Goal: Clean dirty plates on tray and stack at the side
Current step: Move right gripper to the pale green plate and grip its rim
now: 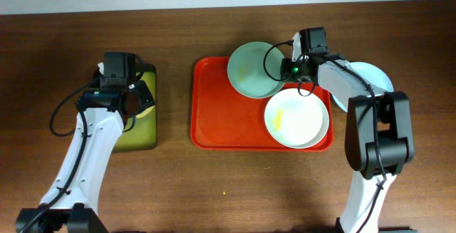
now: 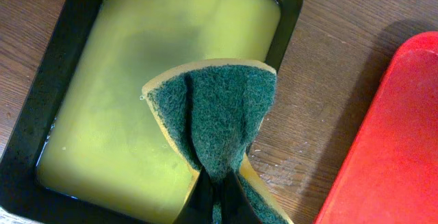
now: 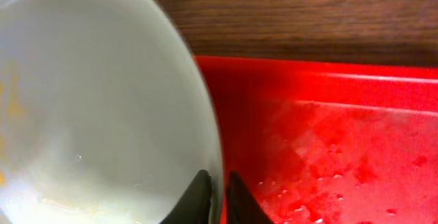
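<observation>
On the red tray (image 1: pixel 221 112) lie a pale mint-blue plate (image 1: pixel 254 69) with a yellowish smear at the back and a white plate (image 1: pixel 297 119) with a yellow smear at the front right. Another pale blue plate (image 1: pixel 372 76) rests on the table right of the tray, partly under the right arm. My right gripper (image 1: pixel 286 69) (image 3: pixel 219 195) is shut on the right rim of the mint-blue plate (image 3: pixel 89 101), one finger inside the rim and one outside over the tray (image 3: pixel 328 128). My left gripper (image 1: pixel 137 94) (image 2: pixel 215 202) is shut on a green-and-yellow sponge (image 2: pixel 219 114).
A black-rimmed tray (image 1: pixel 139 137) (image 2: pixel 41 114) holding yellow-green liquid sits under the left gripper, left of the red tray. The red tray's floor is wet with droplets. Bare wooden table lies between the two trays and along the front.
</observation>
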Controlling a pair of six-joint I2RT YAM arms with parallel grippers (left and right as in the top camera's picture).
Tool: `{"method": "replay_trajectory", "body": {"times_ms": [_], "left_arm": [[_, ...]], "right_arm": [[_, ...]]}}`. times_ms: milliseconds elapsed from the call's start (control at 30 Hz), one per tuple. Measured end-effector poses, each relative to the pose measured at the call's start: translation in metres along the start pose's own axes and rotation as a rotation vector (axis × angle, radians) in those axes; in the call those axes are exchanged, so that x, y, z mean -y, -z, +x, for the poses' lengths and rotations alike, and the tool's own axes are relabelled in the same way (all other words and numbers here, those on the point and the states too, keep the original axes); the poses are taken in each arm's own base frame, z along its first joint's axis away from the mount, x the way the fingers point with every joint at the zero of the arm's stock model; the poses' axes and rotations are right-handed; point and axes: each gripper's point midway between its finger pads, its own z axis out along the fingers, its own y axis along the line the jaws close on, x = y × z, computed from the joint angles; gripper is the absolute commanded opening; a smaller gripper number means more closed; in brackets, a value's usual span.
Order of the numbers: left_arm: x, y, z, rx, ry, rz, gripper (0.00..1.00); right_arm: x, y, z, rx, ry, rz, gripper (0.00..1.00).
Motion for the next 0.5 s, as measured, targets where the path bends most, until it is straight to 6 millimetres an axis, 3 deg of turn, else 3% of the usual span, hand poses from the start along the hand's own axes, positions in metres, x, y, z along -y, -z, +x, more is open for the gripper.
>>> {"method": "replay_trajectory", "body": {"times_ms": [67, 133, 200, 300, 500], "left_arm": [[0.0, 0.0, 0.0, 0.001, 0.0, 0.001, 0.0], [0.005, 0.0, 0.001, -0.004, -0.003, 0.021, 0.0], [0.016, 0.001, 0.002, -0.001, -0.04, 0.052, 0.0], [0.043, 0.006, 0.013, -0.004, -0.123, 0.102, 0.0], [0.09, 0.015, 0.031, 0.004, -0.192, 0.197, 0.0]], "right_arm": [[-0.013, -0.001, 0.003, -0.011, 0.01, -0.049, 0.04], [-0.041, -0.002, 0.01, -0.035, 0.04, -0.126, 0.04], [-0.069, -0.004, 0.029, -0.096, 0.064, -0.177, 0.04], [-0.092, -0.004, 0.059, -0.193, 0.08, -0.19, 0.04], [-0.098, 0.005, 0.092, -0.322, 0.065, -0.145, 0.04]]}}
